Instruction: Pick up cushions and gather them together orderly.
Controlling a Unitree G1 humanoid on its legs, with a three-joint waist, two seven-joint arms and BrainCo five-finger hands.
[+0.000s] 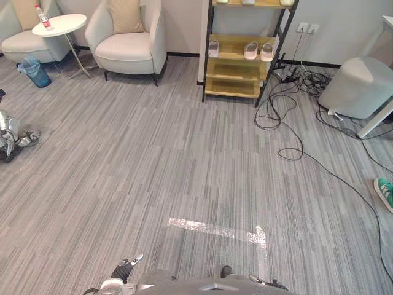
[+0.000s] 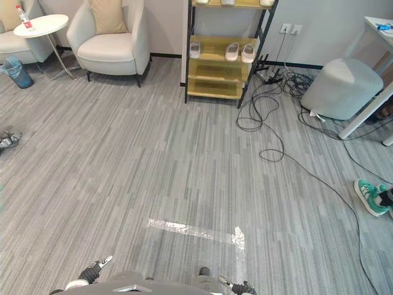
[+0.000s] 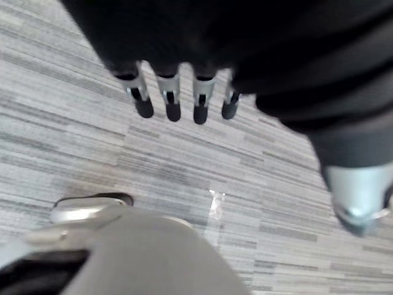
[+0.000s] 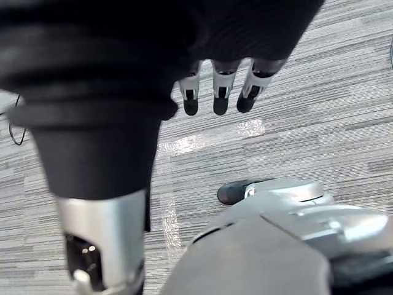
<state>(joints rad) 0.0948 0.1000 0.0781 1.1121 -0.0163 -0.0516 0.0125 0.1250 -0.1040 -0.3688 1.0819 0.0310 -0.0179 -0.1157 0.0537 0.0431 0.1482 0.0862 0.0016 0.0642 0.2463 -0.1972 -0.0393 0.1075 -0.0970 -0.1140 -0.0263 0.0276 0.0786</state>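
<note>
Two tan cushions are sitting at the far left of the room, one on each of two cream armchairs. The right cushion is standing upright against the back of its armchair, its long axis running up the backrest and its broad face pointing out into the room; the frame is cutting off its top edge. The left cushion is leaning the same way on the other armchair, and both are being cropped at the corner, so only part of each is showing. Between the chairs one round white tabletop is carrying one bottle, and one blue bin is standing on the grey floor nearby. One wooden shelf is standing against the far wall, with three pale slippers lying on one level; more on the top level are being cut off. Several black cables are trailing from the shelf toward one grey pouf. One strip of shiny tape is lying on the floor close to the robot. A person's green shoe is poking in at the right edge. At the left edge one silver-and-black object is being cropped and is too unclear to name. The left hand is hanging over the floor, fingers straight and apart from the thumb. The right hand is hanging likewise, fingers straight and spread. Both are well apart from the cushions.
</note>
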